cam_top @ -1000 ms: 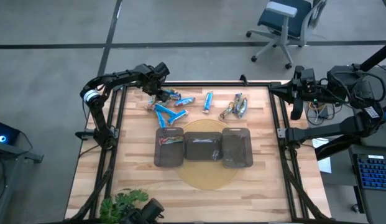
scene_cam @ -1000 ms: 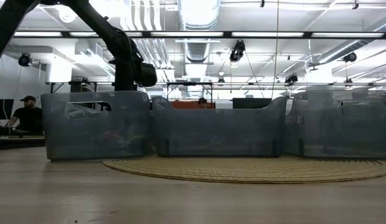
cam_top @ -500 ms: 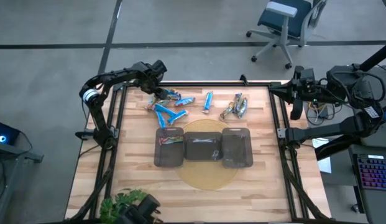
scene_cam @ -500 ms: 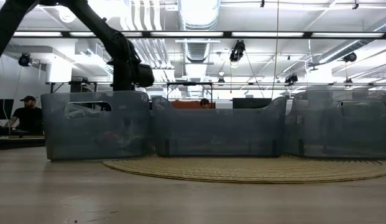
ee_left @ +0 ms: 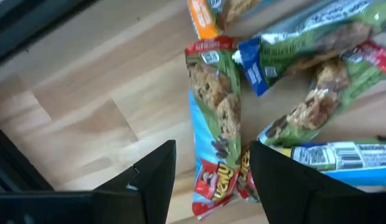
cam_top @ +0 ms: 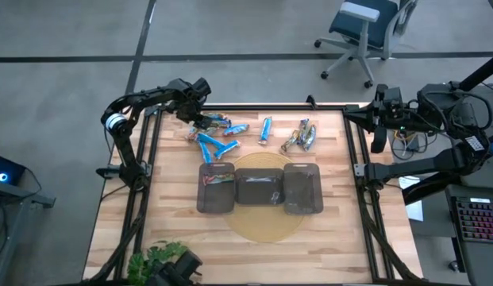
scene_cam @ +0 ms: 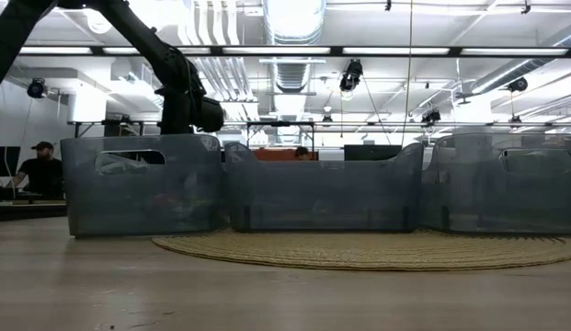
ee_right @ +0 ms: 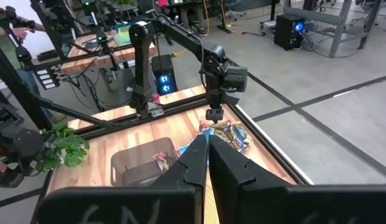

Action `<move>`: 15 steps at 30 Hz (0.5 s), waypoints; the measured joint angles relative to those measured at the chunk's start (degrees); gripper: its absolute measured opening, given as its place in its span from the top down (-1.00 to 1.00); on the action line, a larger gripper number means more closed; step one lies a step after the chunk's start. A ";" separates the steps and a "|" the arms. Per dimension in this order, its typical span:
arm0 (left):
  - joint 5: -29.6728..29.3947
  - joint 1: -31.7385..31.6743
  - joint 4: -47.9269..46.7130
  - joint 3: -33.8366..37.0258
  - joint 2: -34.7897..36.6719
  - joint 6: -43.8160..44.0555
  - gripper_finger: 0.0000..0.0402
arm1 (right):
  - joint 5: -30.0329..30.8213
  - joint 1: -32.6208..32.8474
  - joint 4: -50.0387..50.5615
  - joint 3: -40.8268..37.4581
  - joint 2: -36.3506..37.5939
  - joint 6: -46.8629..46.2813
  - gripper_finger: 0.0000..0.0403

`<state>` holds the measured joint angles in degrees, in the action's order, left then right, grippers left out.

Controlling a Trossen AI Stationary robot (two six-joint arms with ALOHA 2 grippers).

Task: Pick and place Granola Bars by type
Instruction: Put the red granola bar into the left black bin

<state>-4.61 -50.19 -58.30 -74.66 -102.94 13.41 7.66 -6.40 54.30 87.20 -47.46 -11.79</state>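
High view: left tool hangs over the bars at upper left of the desk; right tool parked at right.

Left wrist view: fingers apart above a green bar. Light, crinkly, slippery; grip mid-length.

Right wrist view: fingers together.

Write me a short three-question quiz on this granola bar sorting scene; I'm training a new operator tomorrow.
1. True or false: the left gripper is open above the pile of shiny wrapped granola bars.
2. Which of the three dark translucent rectangular trays holds bars? A left, B middle, C right.
3. Where is the right gripper?

Key: 1 true. 2 A: the left tray. 3 High above the wooden table's right edge, shut and idle.
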 joint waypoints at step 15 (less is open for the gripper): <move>-0.21 0.39 0.28 0.12 0.00 1.59 0.07 | -0.02 -0.01 0.44 0.00 0.00 0.35 0.96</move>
<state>-4.82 -49.81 -58.02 -74.54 -102.94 15.00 7.64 -6.41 54.74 87.20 -47.46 -11.44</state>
